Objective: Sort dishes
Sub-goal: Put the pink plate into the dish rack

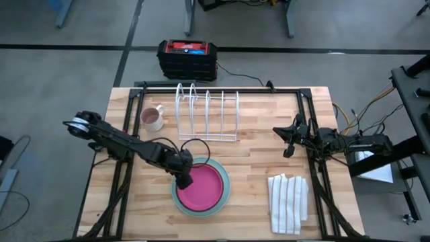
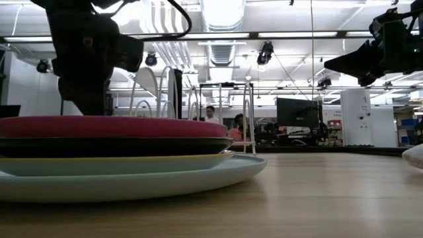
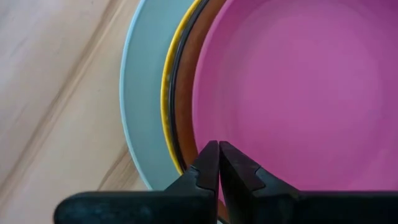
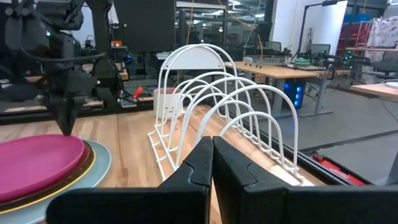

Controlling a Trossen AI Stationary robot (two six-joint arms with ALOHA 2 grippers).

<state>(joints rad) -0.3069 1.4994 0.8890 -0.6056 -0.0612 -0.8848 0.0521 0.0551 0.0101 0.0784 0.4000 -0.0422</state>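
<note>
- Left gripper (image 1: 183,179): I see its fingers pressed together, holding nothing, tips poised at the left rim of the magenta plate (image 1: 201,187).
- Stack location: I find the four dishes piled near the table's front edge, slightly left of centre. Magenta lies on top, then the orange-brown plate (image 3: 184,93), the yellow plate (image 3: 166,87), and the teal plate (image 3: 144,87) at the bottom.
- Key relation: the rim I need lies directly under the left fingertips. The jaws must open before they can pinch that edge.
- Destination: the white wire rack (image 1: 207,115) stands toward the back edge, beyond the stack.
- Right gripper (image 1: 289,141): closed and empty, waiting near the right edge, well apart from the stack. I judge the left arm nearer.
</note>
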